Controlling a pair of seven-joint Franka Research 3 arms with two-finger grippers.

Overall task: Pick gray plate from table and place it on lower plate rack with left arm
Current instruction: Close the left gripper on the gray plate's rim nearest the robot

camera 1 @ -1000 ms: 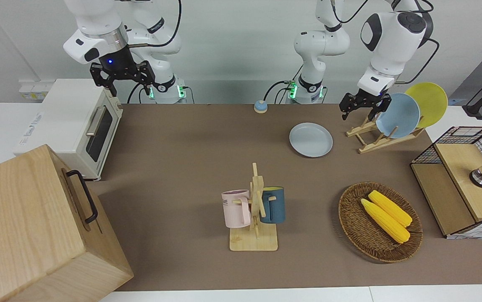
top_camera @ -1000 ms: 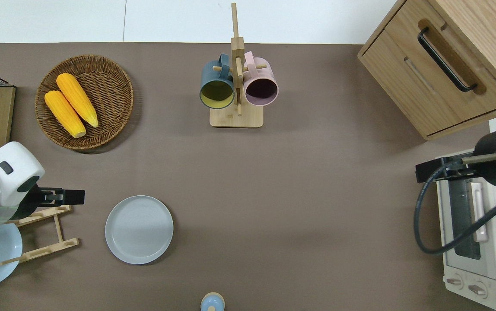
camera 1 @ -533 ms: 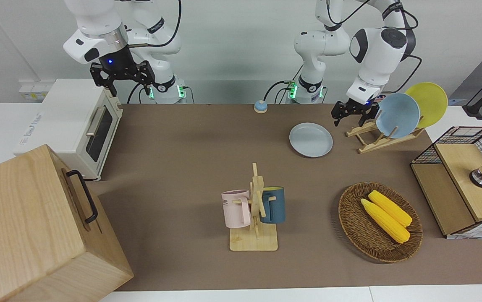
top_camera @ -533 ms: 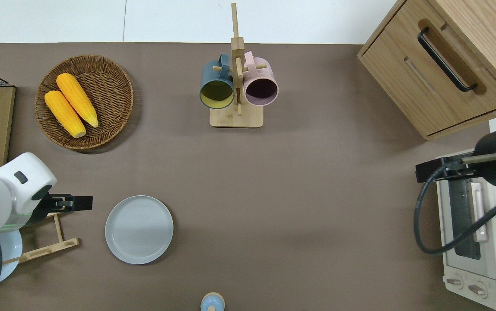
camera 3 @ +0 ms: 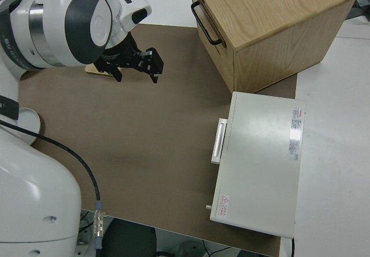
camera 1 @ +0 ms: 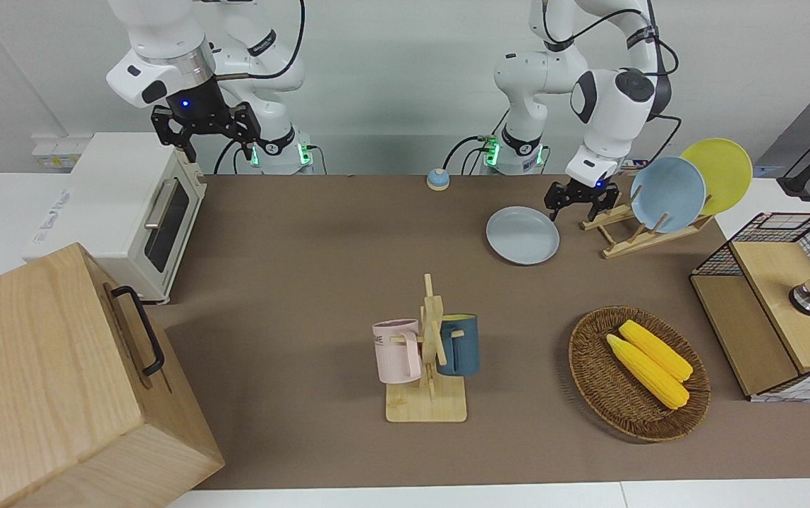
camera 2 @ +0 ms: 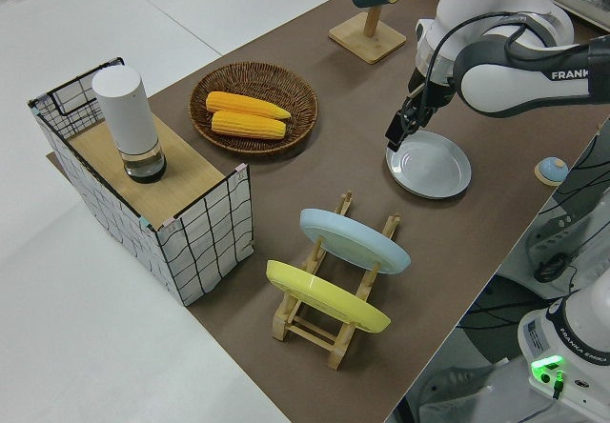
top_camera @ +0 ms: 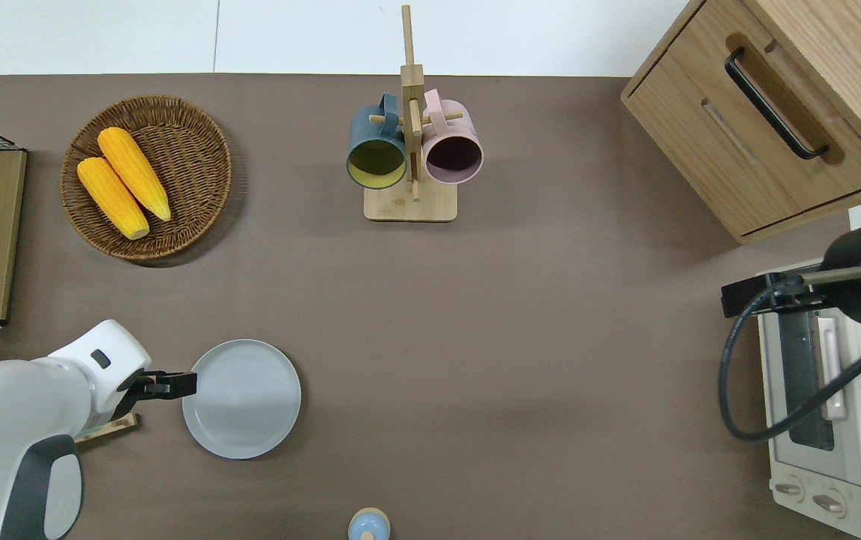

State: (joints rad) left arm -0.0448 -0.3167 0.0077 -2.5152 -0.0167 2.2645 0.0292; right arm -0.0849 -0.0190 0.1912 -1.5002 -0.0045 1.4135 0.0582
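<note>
Barely started here. The bench point(camera 1: 320, 282) has the gray plate point(top_camera: 241, 398) lying flat, just beside the rack point(camera 2: 329, 323) toward the right arm's end. The left claw point(top_camera: 175, 384) hangs at its rim, fingers apart, holding nothing. Pickup and racking remain.

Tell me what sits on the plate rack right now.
The plate rack holds two tilted plates: a light-blue plate and a yellow plate. Its lower pegs stand bare. The gray plate lies on the table.
</note>
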